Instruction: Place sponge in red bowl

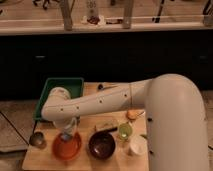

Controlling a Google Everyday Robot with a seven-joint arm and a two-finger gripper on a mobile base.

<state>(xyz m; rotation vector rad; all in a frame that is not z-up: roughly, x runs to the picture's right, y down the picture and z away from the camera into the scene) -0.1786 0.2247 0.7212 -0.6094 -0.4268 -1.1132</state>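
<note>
The hand [66, 133] hangs right over the red bowl [66, 145] at the counter's [35, 161] front left, clamped on the blue-grey sponge [65, 136]. To my eye the carrying is done; only letting go into the bowl is left.

Dim rm, dark cabinet front [115, 55], pale counter ledge [100, 27], tiled floor [12, 117]

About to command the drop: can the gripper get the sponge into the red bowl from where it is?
Probably yes. The gripper hangs right over the red bowl with the sponge at its tips, and nothing lies between them; the dark bowl sits clear beside it.
</note>
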